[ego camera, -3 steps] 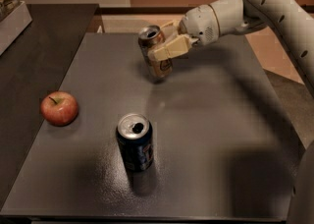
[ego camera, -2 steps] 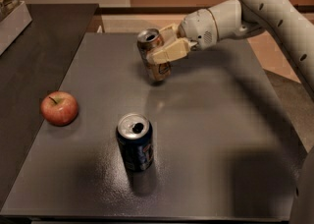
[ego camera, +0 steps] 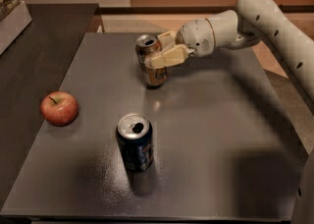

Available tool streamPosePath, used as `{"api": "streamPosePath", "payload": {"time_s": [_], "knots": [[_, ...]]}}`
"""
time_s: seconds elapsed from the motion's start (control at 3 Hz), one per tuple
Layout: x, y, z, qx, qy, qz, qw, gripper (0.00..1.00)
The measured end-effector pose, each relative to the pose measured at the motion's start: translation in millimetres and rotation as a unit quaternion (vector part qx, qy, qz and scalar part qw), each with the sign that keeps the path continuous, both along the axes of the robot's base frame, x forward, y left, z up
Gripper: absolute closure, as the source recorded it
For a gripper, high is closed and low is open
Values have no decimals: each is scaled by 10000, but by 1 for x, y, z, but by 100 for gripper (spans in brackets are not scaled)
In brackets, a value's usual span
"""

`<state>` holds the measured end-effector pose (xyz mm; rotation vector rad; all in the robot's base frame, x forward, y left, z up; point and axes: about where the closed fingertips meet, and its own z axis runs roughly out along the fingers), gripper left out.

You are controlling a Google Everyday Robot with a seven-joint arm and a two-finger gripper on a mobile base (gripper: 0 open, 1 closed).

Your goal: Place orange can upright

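And there was the gripper, out over the far middle of the grey table, its two cream fingers pinching the orange can from the right, one finger across the near side of the body and the other behind it by the rim. The can stood close to upright, silver top up and leaning slightly left, its base right down at the tabletop; whether it actually touched could not be told. The white arm reached in from the right edge, wrist pointing left. Nearer the camera and well apart from that grip, a dark blue can stood upright with its opened top showing. Off to the left, a red apple sat at the table's left edge, stem up.
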<state>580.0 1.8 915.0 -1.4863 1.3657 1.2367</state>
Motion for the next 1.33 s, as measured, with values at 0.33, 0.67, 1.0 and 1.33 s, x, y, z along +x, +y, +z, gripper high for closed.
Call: {"api": "streamPosePath", "payload": {"time_s": [0.33, 0.67, 1.0, 1.33], "knots": [[0, 2, -4, 191, -19, 24, 9998, 60], [-1, 2, -8, 287, -15, 34, 9996, 36], [-2, 2, -14, 290, -68, 51, 9995, 13], [-2, 4, -14, 294, -67, 71, 9995, 0]]}}
